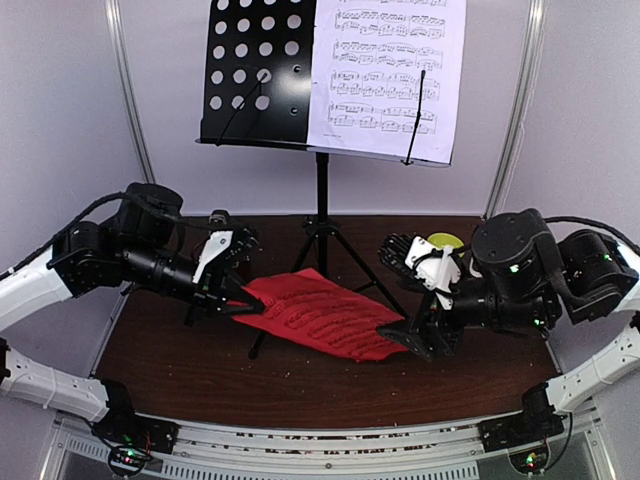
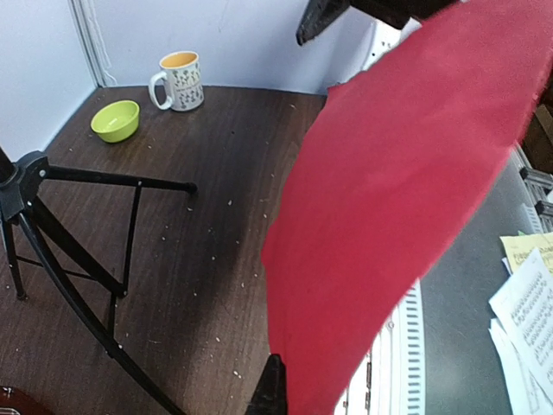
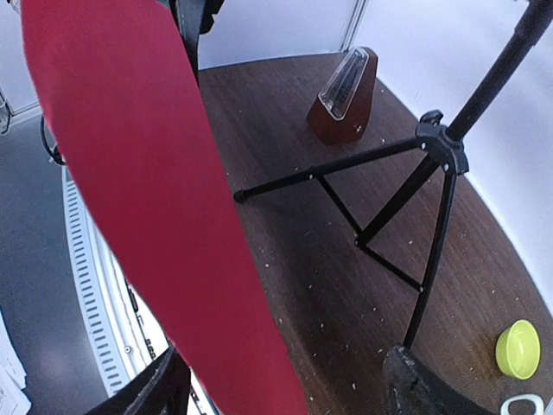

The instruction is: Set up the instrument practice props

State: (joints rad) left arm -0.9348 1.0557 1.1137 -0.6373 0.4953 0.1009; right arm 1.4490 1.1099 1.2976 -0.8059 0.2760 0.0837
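The red music sheet (image 1: 315, 315) hangs well above the table between my two grippers. My left gripper (image 1: 245, 303) is shut on its left edge; in the left wrist view one finger (image 2: 272, 385) shows beside the red sheet (image 2: 406, 173), the other is hidden behind it. My right gripper (image 1: 420, 335) stands open, with the sheet's right end (image 3: 147, 173) passing between its wide-apart fingers, close to the left one. The black music stand (image 1: 255, 70) stands at the back with the white music sheet (image 1: 385, 75) on its desk. The metronome (image 3: 346, 97) sits by the back wall.
The stand's tripod legs (image 1: 322, 235) spread over the table's middle, under and behind the red sheet. A green bowl (image 2: 115, 119) and a spotted mug (image 2: 180, 80) sit in the far right corner. Loose white sheets (image 2: 527, 311) lie off the table's near edge.
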